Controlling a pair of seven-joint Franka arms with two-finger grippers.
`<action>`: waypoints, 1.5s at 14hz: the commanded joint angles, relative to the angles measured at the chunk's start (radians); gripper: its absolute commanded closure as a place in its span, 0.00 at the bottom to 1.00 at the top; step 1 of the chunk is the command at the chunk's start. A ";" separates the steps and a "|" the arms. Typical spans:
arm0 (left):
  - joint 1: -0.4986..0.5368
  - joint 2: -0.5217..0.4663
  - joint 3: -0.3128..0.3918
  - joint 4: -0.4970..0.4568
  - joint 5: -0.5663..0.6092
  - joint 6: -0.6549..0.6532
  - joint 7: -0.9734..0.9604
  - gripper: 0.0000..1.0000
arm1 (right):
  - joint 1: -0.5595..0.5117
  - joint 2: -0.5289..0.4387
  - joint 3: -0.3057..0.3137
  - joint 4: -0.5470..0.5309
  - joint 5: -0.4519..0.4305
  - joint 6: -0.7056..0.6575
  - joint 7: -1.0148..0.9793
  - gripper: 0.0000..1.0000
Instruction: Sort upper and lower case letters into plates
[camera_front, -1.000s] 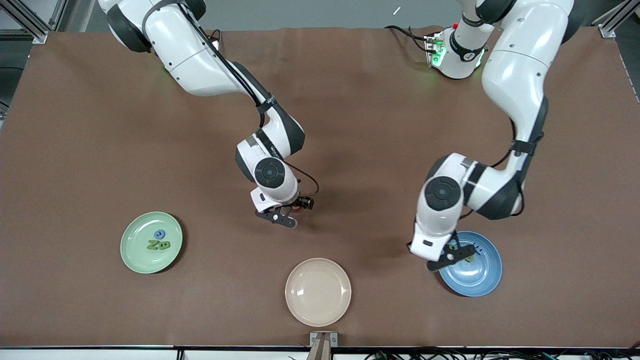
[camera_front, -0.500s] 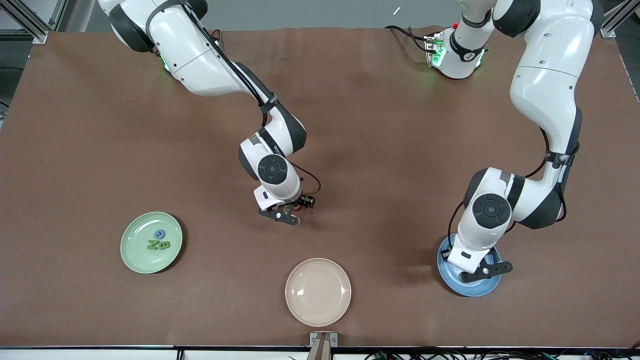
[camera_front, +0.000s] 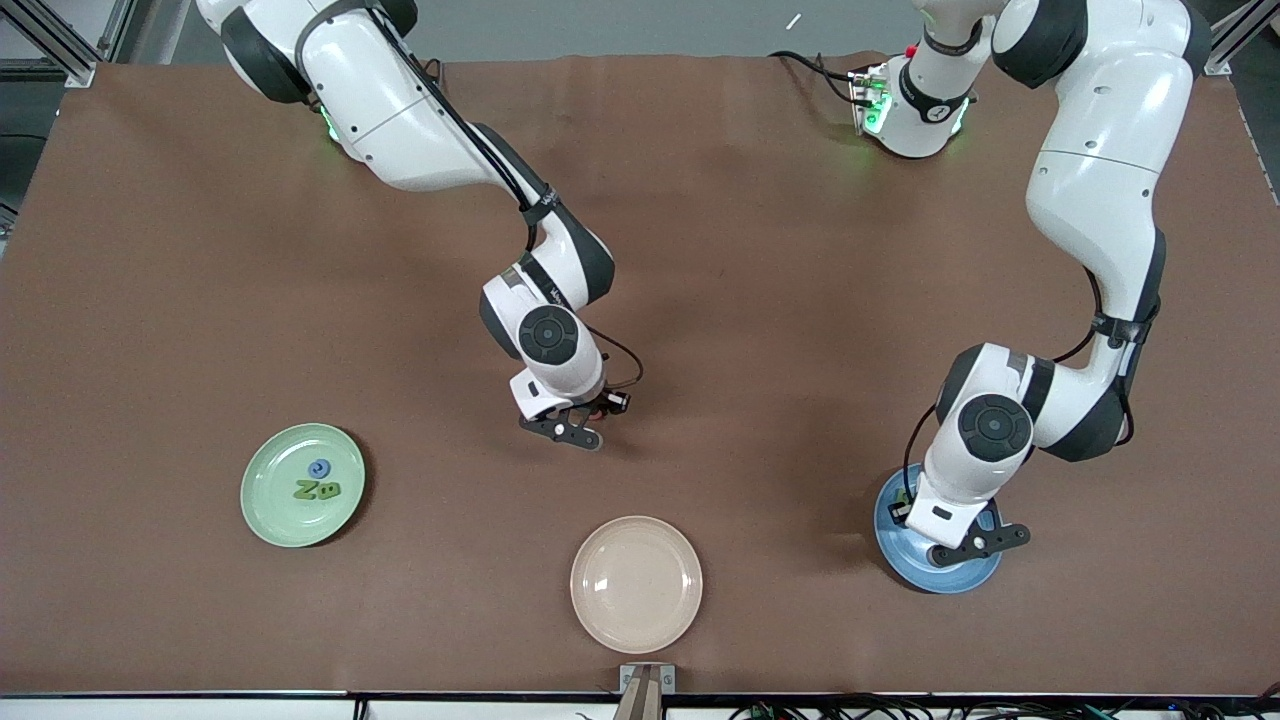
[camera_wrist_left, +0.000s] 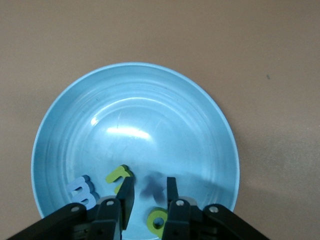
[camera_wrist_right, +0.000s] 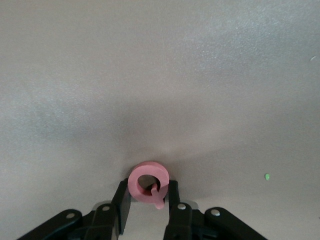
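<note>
My right gripper (camera_wrist_right: 148, 185) is down at the tabletop near the middle, its jaws shut on a red letter Q (camera_wrist_right: 162, 178); the front view shows this gripper (camera_front: 575, 432) too. My left gripper (camera_front: 980, 545) hangs over the blue plate (camera_front: 930, 580). Its jaws (camera_wrist_left: 150, 182) stand slightly apart, and a blurred dark blue letter (camera_wrist_left: 152, 186) shows loose between them. On the blue plate (camera_wrist_left: 135, 110) lie a pale blue B (camera_wrist_left: 81, 192), a green letter (camera_wrist_left: 118, 174) and a green o (camera_wrist_left: 156, 220). The pale green plate (camera_front: 262, 520) holds a blue letter (camera_front: 319, 467), a green Z (camera_front: 305, 490) and a green B (camera_front: 328, 489).
A cream-beige plate (camera_front: 636, 583) sits near the table's front edge, between the two other plates, with nothing on it. Brown cloth covers the whole table.
The right gripper's jaws closed onto the red letter. The left arm swung toward its own end of the table, so its gripper moved farther over the blue plate.
</note>
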 joint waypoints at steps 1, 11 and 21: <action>0.016 -0.023 -0.010 -0.053 -0.013 0.014 -0.008 0.25 | -0.011 -0.012 -0.008 -0.003 -0.017 -0.003 0.002 0.97; 0.063 -0.196 -0.177 -0.080 -0.071 -0.268 -0.005 0.00 | -0.469 -0.071 -0.031 0.118 -0.043 -0.343 -0.904 0.96; 0.145 -0.428 -0.180 -0.066 -0.211 -0.508 0.368 0.00 | -0.643 -0.072 -0.034 0.147 -0.099 -0.305 -1.189 0.00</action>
